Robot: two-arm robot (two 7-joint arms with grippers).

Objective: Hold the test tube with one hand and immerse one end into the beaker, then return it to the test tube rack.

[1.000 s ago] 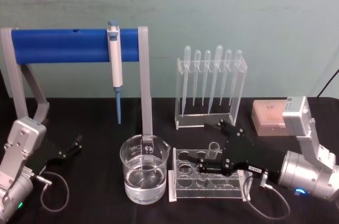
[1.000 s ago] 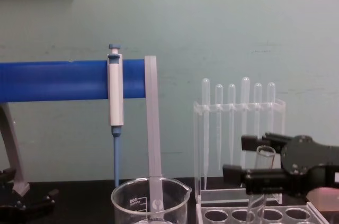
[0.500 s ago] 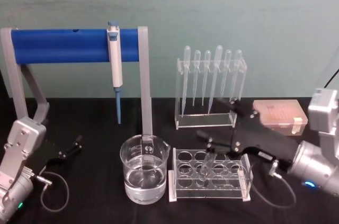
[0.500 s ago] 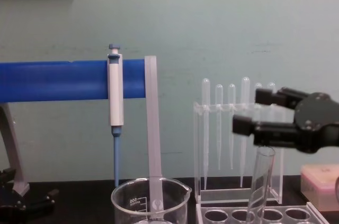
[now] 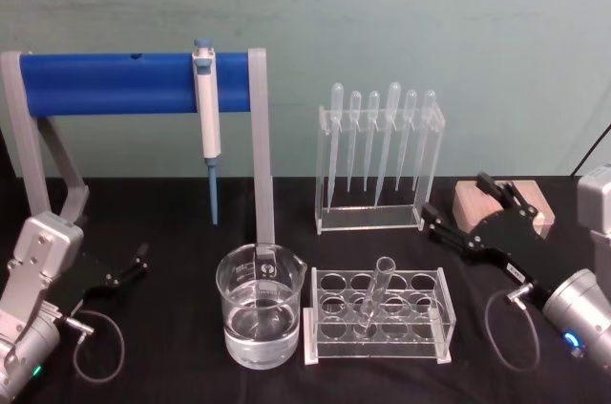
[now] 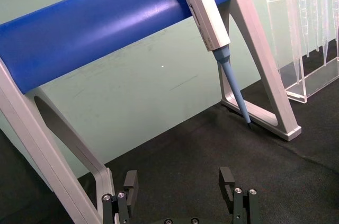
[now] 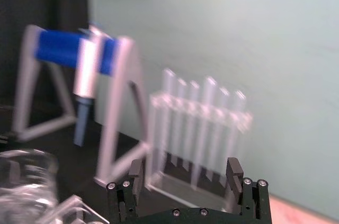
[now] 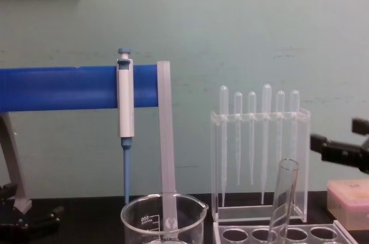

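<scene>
The test tube (image 5: 375, 293) leans in the middle of the clear holed rack (image 5: 318, 351), rim up, nothing gripping it; the chest view shows the test tube (image 8: 284, 196) rising above the rack. The beaker (image 5: 260, 316), part full of clear liquid, stands left of the rack, and its rim (image 8: 164, 205) shows in the chest view. My right gripper (image 5: 459, 200) hovers open to the right of the rack, clear of the tube, with nothing between its jaws (image 7: 185, 173). My left gripper (image 5: 128, 265) rests open at the table's left (image 6: 179, 179).
A blue-barred stand (image 5: 134, 81) carries a white-and-blue micropipette (image 5: 206, 114) behind the beaker. An acrylic rack of several thin pipettes (image 5: 379, 158) stands behind the tube rack. A pink box (image 5: 537, 204) sits at the right, behind my right gripper.
My right gripper has let go of the test tube and pulled back to the right. The tube now stays leaning in the rack. The left arm has not moved.
</scene>
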